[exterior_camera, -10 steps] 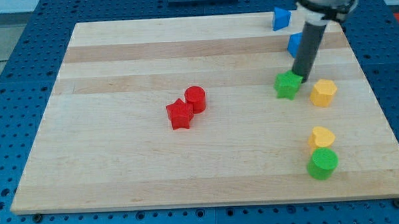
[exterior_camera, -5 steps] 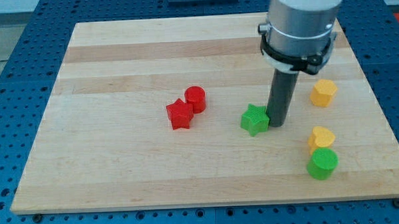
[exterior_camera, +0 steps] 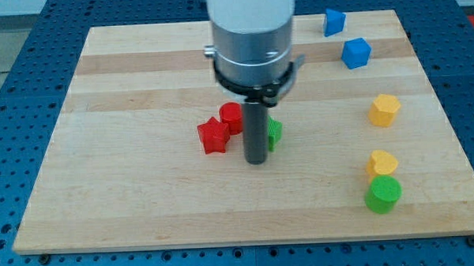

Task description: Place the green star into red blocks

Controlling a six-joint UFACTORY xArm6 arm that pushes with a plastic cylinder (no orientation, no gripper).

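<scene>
Nearest the view's bottom, a green cylinder (exterior_camera: 382,194) sits at the table's (exterior_camera: 129,216) lower right with a yellow block (exterior_camera: 381,163) touching it just above; both lie well apart from the work and play no part in it.

In the middle, my tip (exterior_camera: 257,160) rests on the table just below and to the right of the red blocks. There are no jaws here, only the rod, so nothing is clamped; blocks move by pushing alone. The green star (exterior_camera: 274,132) shows only as a sliver at the rod's right edge, the rest hidden behind it, so I cannot tell whether the rod touches it. It lies near the red cylinder (exterior_camera: 232,116) and the red star (exterior_camera: 213,136), which touch each other, but probably not yet against them. The task looks close to done: a short push toward the view's left should close the gap.

Farther off, a yellow hexagon-like block (exterior_camera: 385,110) sits at the right, and two blue blocks (exterior_camera: 356,52) (exterior_camera: 333,21) at the top right.
</scene>
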